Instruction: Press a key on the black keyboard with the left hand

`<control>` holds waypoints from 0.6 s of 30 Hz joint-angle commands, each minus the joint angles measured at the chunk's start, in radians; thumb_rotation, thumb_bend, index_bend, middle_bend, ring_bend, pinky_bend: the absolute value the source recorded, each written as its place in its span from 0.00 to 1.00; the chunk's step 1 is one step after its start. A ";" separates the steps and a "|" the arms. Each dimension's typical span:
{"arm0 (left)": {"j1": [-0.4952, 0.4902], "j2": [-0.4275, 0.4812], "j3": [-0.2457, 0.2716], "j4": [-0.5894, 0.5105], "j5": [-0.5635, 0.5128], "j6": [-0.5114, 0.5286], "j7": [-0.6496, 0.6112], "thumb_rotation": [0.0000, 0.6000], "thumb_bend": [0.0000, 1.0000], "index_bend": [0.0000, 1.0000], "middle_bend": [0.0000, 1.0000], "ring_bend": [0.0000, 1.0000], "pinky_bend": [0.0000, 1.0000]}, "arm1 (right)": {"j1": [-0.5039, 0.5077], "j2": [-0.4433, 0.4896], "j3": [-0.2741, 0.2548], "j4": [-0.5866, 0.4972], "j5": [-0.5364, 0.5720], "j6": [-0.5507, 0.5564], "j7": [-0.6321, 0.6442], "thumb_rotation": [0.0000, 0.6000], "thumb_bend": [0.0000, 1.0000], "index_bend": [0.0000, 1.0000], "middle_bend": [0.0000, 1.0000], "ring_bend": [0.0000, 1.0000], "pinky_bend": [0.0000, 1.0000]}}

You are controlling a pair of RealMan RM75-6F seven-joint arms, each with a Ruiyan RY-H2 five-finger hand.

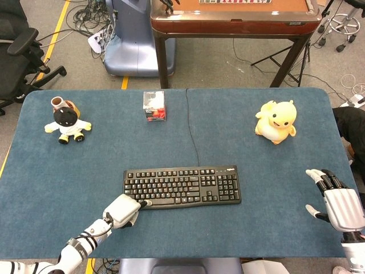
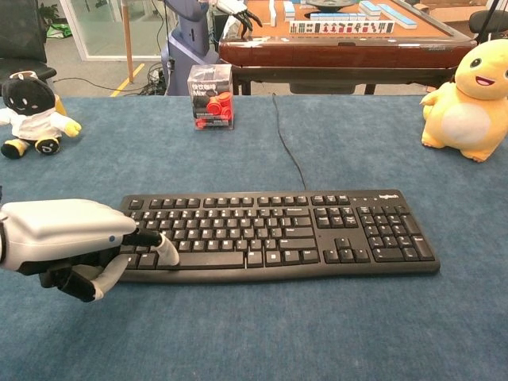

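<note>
The black keyboard (image 1: pixel 181 186) (image 2: pixel 278 230) lies flat in the middle of the blue table, its cable (image 1: pixel 193 131) running to the far edge. My left hand (image 1: pixel 122 211) (image 2: pixel 71 238) is at the keyboard's front left corner. One outstretched finger (image 2: pixel 165 251) rests on the bottom row, near the left end of the space bar; the other fingers curl under the palm. My right hand (image 1: pixel 336 202) hovers near the table's right edge, far from the keyboard, fingers apart and holding nothing. It does not show in the chest view.
A black-and-white plush (image 1: pixel 67 123) (image 2: pixel 30 111) sits at the far left, a yellow plush (image 1: pixel 275 121) (image 2: pixel 468 103) at the far right. A clear box with red pieces (image 1: pixel 154 106) (image 2: pixel 211 97) stands behind the keyboard. A brown table (image 1: pixel 234 17) stands beyond.
</note>
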 commanded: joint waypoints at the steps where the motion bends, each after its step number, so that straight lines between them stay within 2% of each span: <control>1: -0.012 -0.007 0.005 0.005 -0.020 -0.001 0.008 1.00 0.80 0.19 1.00 0.92 1.00 | -0.003 0.002 0.003 0.000 0.001 0.007 0.001 1.00 0.02 0.21 0.23 0.14 0.47; 11: -0.045 -0.020 0.027 0.011 -0.078 -0.008 0.011 1.00 0.80 0.19 1.00 0.92 1.00 | -0.002 0.004 -0.001 -0.002 -0.006 0.003 -0.002 1.00 0.02 0.21 0.24 0.14 0.47; 18: -0.029 0.019 0.025 -0.031 -0.032 0.042 -0.030 1.00 0.80 0.19 1.00 0.92 1.00 | -0.006 0.007 0.001 -0.002 -0.009 0.014 0.010 1.00 0.02 0.21 0.24 0.14 0.47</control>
